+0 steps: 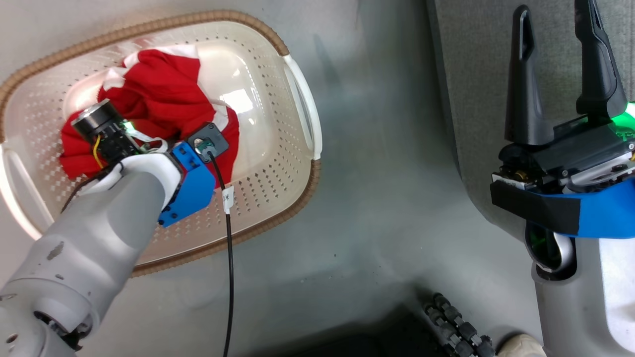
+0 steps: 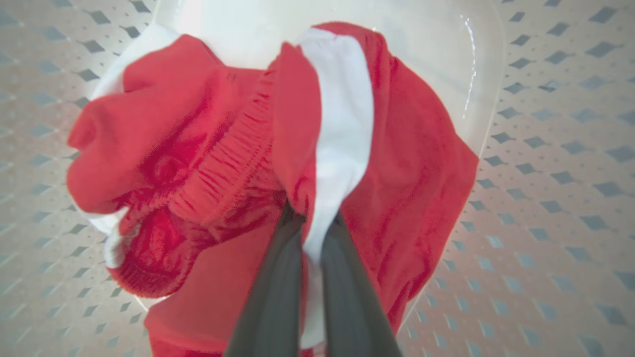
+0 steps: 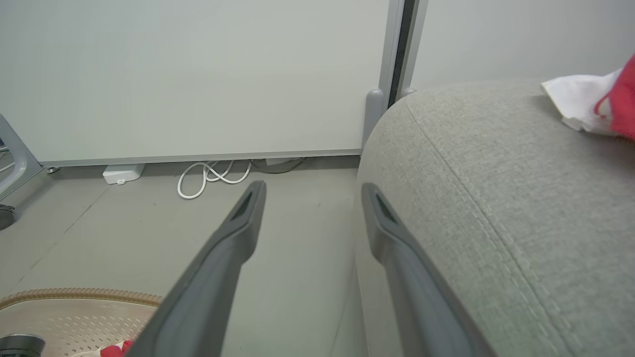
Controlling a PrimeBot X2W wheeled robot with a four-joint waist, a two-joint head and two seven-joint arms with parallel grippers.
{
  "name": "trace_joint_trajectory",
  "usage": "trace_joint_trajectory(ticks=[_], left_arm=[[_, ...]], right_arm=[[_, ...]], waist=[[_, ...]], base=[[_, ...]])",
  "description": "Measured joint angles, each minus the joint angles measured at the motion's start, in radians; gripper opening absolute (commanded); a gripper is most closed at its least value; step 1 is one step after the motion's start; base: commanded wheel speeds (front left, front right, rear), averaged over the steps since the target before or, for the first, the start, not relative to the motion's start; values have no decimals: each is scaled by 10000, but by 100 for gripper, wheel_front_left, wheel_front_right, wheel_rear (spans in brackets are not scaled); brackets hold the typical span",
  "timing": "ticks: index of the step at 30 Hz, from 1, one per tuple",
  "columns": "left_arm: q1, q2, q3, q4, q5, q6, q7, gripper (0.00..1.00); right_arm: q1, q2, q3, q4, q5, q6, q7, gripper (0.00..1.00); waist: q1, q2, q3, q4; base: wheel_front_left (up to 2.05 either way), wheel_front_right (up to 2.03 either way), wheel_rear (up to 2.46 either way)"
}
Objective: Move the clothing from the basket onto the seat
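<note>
The cream perforated basket point(image 1: 297, 99) stands on the floor at the left, holding a crumpled red garment with white bands point(image 1: 163, 94). My left arm reaches down into it. In the left wrist view my left gripper point(image 2: 311, 220) is shut on a fold of that clothing point(image 2: 397, 163), pinching its white band point(image 2: 342, 124) between the dark fingers. My right gripper point(image 1: 554, 20) stands open and holds nothing, beside the rounded edge of the grey seat point(image 1: 476, 74). A second red and white garment point(image 3: 595, 104) lies on the seat point(image 3: 496, 198) at the far right of the right wrist view.
Grey floor point(image 1: 387, 198) separates basket and seat. A black cable point(image 1: 229, 258) hangs from my left wrist across the basket rim. White cables point(image 3: 213, 176) and a white box point(image 3: 121, 173) lie by the pale wall panel. A black ribbed hose point(image 1: 456, 327) is at the bottom.
</note>
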Motion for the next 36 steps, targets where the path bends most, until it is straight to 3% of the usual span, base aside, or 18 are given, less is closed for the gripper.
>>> trace_joint_trajectory(ticks=[10,24,31,36], left_arm=[[243,-631,88,-247,-1354,0,-1419,0],[1222,-1183,67,-520,-2892,0,-3010,0],[1643,-1220,157,-1064,-3388,0,-3172,0],[1854,-997,796,-1937,-3388,0,-3187,0]], right_arm=[[146,2,-148,403,-295,0,0,100],[1019,6,-232,1390,-623,0,0,100],[1852,-4,-380,1904,-694,0,0,100],[2339,-27,-439,2165,-673,0,0,100]], waist=[[-1,0,-1197,400],[-2,0,-3959,1050],[-3,1,-5536,1380],[-3,1,-6550,1623]], base=[[0,0,0],[0,0,0],[0,0,0],[0,0,0]])
